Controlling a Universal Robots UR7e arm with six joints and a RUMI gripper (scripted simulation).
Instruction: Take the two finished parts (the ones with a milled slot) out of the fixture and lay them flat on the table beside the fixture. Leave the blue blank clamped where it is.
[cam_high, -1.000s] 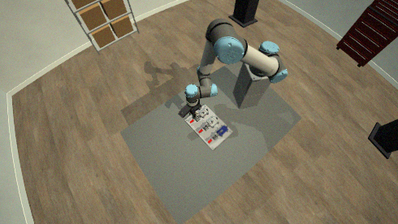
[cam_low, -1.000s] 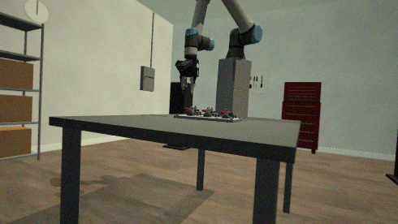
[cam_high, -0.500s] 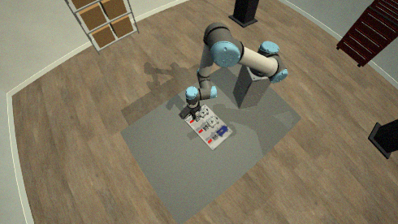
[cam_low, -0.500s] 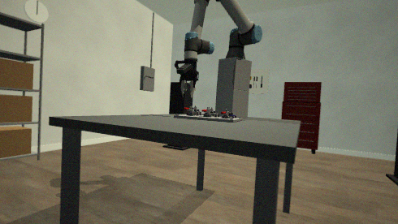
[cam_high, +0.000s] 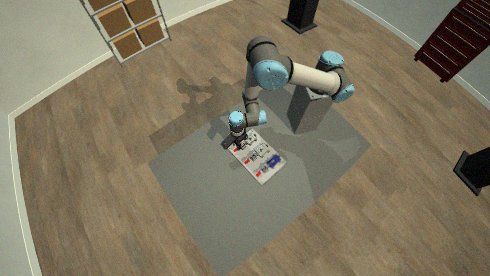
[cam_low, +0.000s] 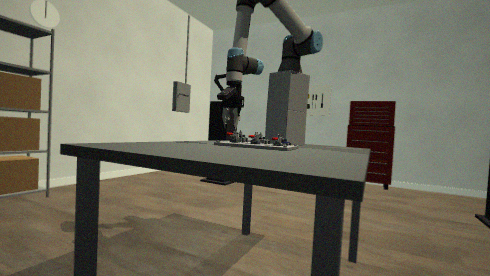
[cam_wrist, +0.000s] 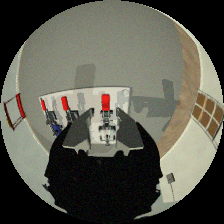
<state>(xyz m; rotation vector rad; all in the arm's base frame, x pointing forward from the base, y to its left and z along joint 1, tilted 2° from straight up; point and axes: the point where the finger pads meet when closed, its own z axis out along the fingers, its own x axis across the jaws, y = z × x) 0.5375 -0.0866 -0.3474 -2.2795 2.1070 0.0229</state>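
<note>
The gripper is hovering partly open, gripping nothing, apparently to straddle 1 likely finished part in the fixture, whose 2nd pale part is sitting mid-plate, the blue blank lying beyond.

Lowers the gripper closer to the fixture plate. Bends the arm further, shifting the elbow down and left as seen from the top.
</note>
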